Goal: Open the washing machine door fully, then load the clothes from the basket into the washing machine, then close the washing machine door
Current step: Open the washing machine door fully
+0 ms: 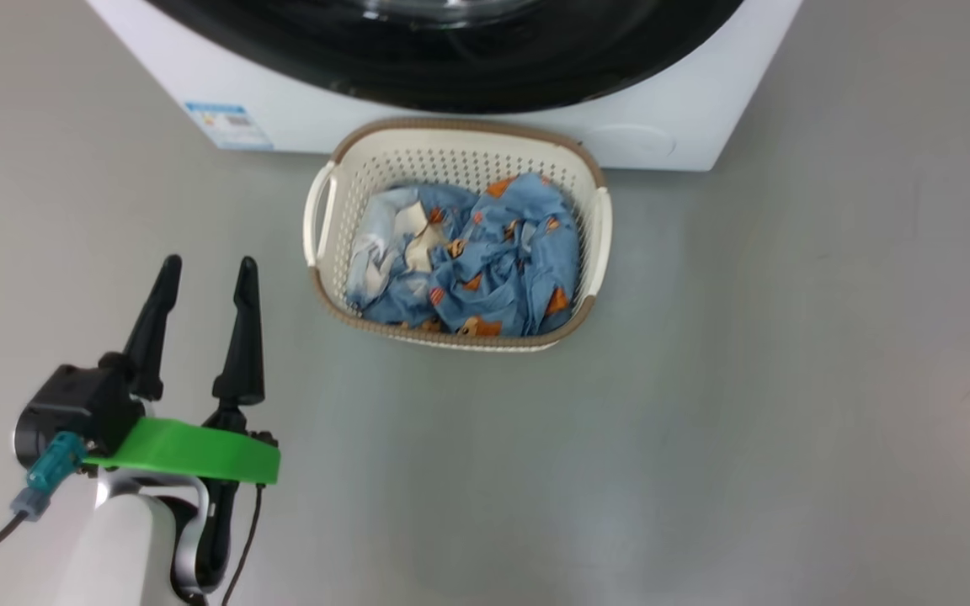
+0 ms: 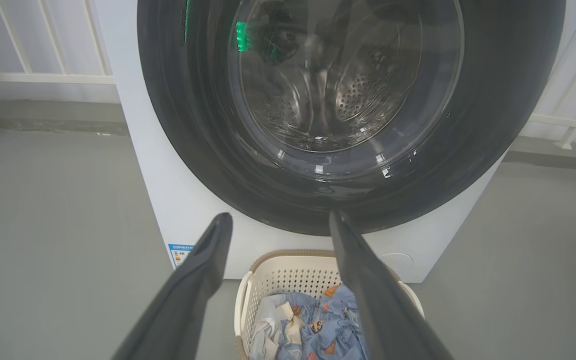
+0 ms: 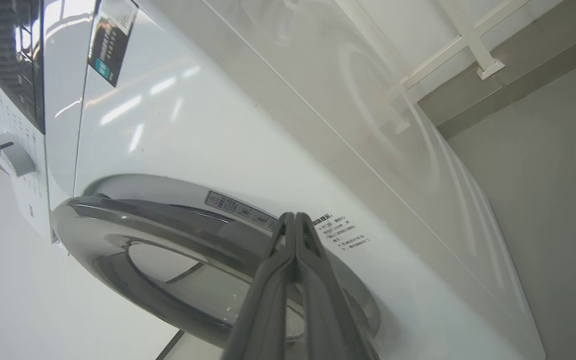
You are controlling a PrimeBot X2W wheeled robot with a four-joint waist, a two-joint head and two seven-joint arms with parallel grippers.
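The left gripper point(image 1: 209, 263) hangs low at the robot's left above the grey floor point(image 1: 704, 379), its 2 dark fingers spread wide apart and holding nothing, a green bracket point(image 1: 190, 450) around its wrist; the basket point(image 1: 451, 160) stands on the floor to the right of it, apart from it, with its far rim just in front of the white washing machine point(image 1: 300, 93); the clothes point(image 1: 493, 252) lie crumpled inside the basket, blue cloth with orange figures and a pale cream patch toward the left side; a small blue label sticker point(image 1: 228, 124) sits low on the machine's front, left of the basket; the washing machine door point(image 1: 451, 76) shows as a glossy black arc above the basket; in the left wrist view the left gripper point(image 2: 282, 216) points at the lower edge of the door point(image 2: 193, 125), which lies flat against the machine point(image 2: 188, 200), the steel drum visible through its glass, with the basket point(image 2: 288, 275) and the clothes point(image 2: 328, 320) below between the fingers, and a white railing point(image 2: 43, 77) behind; in the right wrist view the right gripper point(image 3: 294, 216) has its 2 fingers pressed together, tips at the rim of the door point(image 3: 118, 215) against the machine's front point(image 3: 193, 125); whether they pinch any part of it I cannot tell; a pale knob point(image 3: 13, 155) sits at the far left.
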